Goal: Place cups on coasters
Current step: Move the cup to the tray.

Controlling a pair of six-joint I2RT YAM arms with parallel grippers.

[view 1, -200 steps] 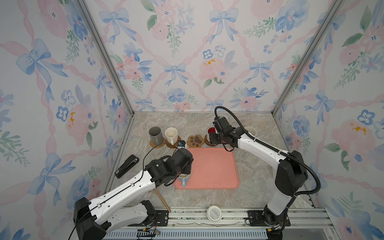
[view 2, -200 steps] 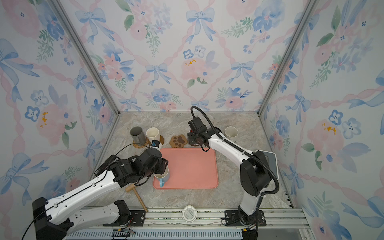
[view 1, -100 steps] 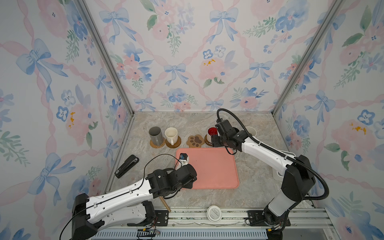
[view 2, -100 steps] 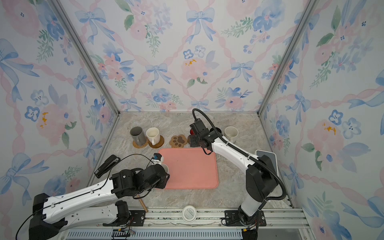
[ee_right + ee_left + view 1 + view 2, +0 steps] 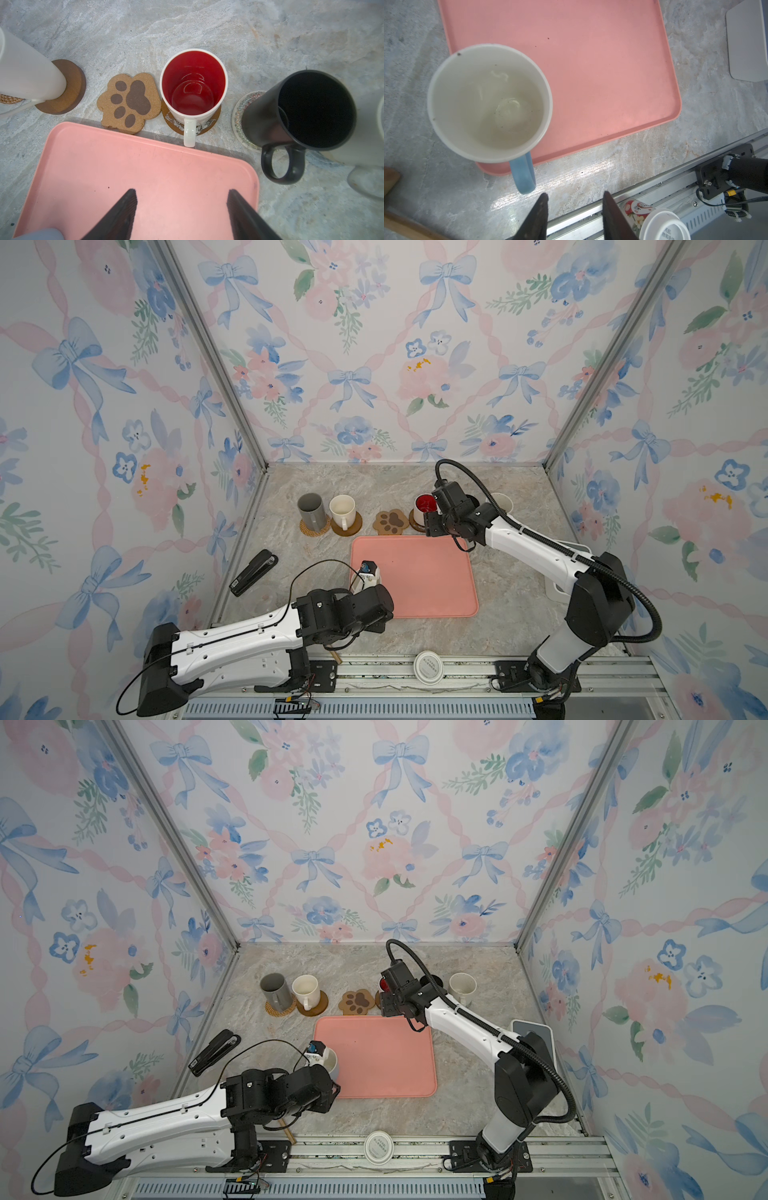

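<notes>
– Which cup is left?
– The blue-handled mug (image 5: 490,101). It stands upright on the near left corner of the pink tray (image 5: 591,62), with its handle towards the near edge of the desk (image 5: 374,489). The only bare mat I see is the paw coaster (image 5: 129,102), in the row by the far edge.
– And the arms?
– The left end effector (image 5: 575,200) is released and empty, just beside the handle, not around it. I'd say it's lining up a grasp: shift sideways, close on the handle, lift. The right end effector (image 5: 180,193) is released too, over the tray, facing the red-inside mug (image 5: 193,83) on its wooden coaster (image 5: 215,119).
– Any change from a second ago?
– The left arm was over the mug and has drawn back nearward. The right has backed off the red one
</notes>
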